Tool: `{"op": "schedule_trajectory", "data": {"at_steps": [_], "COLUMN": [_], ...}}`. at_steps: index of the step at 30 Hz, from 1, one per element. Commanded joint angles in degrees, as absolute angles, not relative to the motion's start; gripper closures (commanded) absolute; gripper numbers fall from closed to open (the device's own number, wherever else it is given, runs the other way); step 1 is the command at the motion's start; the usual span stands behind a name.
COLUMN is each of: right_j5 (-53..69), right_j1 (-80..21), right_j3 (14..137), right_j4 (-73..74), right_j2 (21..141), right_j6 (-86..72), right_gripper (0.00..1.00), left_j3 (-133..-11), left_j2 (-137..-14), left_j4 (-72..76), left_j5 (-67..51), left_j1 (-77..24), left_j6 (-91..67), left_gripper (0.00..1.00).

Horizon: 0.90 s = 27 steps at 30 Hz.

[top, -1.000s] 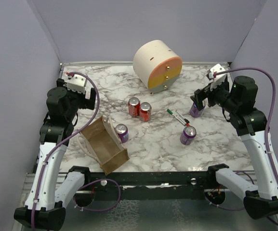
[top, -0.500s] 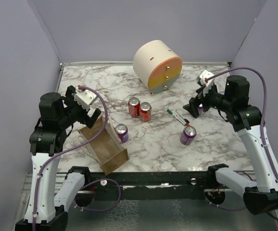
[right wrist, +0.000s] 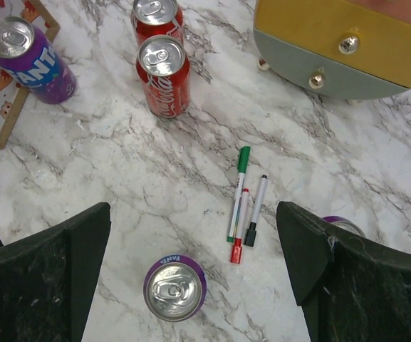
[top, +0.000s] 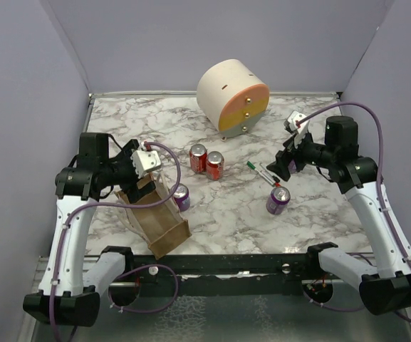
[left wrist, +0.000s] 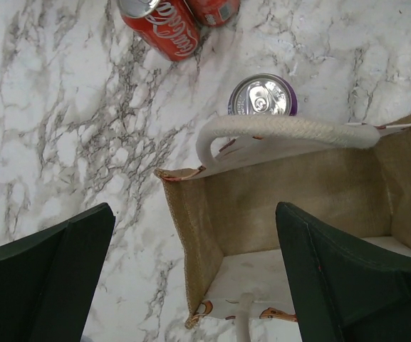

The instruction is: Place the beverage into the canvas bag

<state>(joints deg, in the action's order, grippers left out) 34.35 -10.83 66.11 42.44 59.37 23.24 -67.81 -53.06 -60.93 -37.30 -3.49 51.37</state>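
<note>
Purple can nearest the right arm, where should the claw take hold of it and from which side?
Grip the purple can across its round side wall just under the rim, coming straight down. It stands upright with bare marble either side, the open right claw hangs nearly above it, and the markers lie apart from it.

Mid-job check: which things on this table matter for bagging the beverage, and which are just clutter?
For the job: canvas bag; purple can by the bag; near-right purple can; half-hidden purple can; red cola cans. Any of these cans might be the beverage.
Lying about: round drawer box; three markers.
</note>
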Motion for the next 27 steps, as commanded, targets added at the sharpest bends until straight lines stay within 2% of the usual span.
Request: {"op": "schedule_trajectory", "data": {"at_steps": [1, 7, 13, 17, 21, 27], "right_j5": [36.5, 38.0, 36.5, 36.3, 35.6, 34.0], "right_j1": [-11.1, -11.0, -11.1, -11.1, -11.1, -11.1], "right_j3": [64.4, 63.6, 63.8, 63.8, 63.6, 64.5], "right_j4": [40.5, 39.6, 39.7, 39.8, 40.1, 42.6], "right_j2": [59.6, 61.2, 62.2, 63.0, 63.7, 64.9], "right_j6": [22.8, 21.4, 21.4, 21.2, 21.5, 23.1], "right_gripper": [0.01, 0.01, 0.01, 0.01, 0.01, 0.01], "left_j3": [-68.9, -67.7, -67.1, -67.4, -68.0, -67.7], "left_j2": [-56.3, -58.4, -60.1, -61.2, -62.1, -60.3], "left_j4": [-66.5, -62.3, -61.2, -60.3, -60.2, -56.5], "left_j5": [-41.1, -46.1, -47.2, -45.1, -43.2, -42.6], "left_j1": [-3.5, -5.2, -10.1, -15.9, -21.1, -25.8], "left_j6": [61.7, 61.2, 60.6, 58.0, 53.4, 43.2], "left_gripper": [0.01, 0.02, 0.15, 0.34, 0.6, 0.93]}}
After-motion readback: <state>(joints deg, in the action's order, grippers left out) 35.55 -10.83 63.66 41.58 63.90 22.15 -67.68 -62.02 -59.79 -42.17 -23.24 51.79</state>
